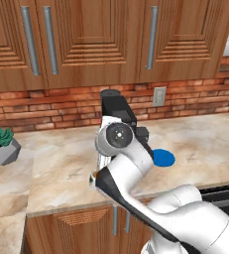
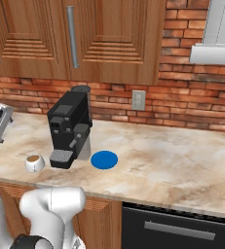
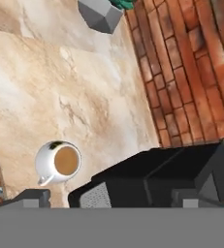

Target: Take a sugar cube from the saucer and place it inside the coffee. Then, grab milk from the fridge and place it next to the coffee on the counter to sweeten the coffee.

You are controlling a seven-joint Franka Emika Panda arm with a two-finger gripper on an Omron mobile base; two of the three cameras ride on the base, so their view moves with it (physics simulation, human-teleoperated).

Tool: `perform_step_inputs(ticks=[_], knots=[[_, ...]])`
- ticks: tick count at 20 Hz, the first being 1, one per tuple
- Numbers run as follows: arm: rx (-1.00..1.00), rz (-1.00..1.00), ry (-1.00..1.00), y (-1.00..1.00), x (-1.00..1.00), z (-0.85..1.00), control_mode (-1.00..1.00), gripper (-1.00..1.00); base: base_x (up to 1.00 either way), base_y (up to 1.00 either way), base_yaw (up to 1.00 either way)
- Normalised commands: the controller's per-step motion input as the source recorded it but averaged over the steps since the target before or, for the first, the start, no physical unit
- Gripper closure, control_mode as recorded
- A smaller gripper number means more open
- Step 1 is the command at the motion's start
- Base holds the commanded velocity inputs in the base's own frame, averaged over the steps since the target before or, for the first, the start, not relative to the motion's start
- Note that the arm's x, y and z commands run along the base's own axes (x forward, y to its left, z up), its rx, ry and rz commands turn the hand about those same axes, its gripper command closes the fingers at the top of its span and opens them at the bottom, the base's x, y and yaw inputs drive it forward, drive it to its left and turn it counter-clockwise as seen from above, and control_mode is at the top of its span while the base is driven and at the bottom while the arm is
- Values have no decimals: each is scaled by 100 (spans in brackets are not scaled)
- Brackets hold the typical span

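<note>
gripper [image 3: 106, 199] jaws wide, holding nothing, above counter [image 2: 182, 165] | coffee [image 2: 34, 163] near front edge, just left of black coffee machine [image 2: 70, 129] | saucer [image 2: 104, 160] right of machine | potted plant [image 1: 2, 145] far left

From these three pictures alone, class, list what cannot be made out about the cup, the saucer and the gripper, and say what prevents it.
- Sugar cube: the saucer looks bare in the right base view; whether the cube is in the coffee cannot be told.
- Saucer in the left base view: partly hidden by the arm.
- Coffee in the left base view: mostly hidden by the arm.
- Gripper: its tips both show near the hand view's bottom edge.
</note>
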Motion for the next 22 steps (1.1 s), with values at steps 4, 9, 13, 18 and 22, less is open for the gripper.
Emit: perform_step_inputs(ticks=[4,9,13,18,22], knots=[[20,0,-36,-62,-48,46,-100,-100,0,0,0],[20,0,-15,-69,-23,31,-100,-100,0,0,0],[19,0,0,-60,0,24,-100,-100,0,0,0],[15,11,4,-56,1,10,-100,-100,0,0,0],[8,7,9,-26,4,1,-100,-100,0,0,0]])
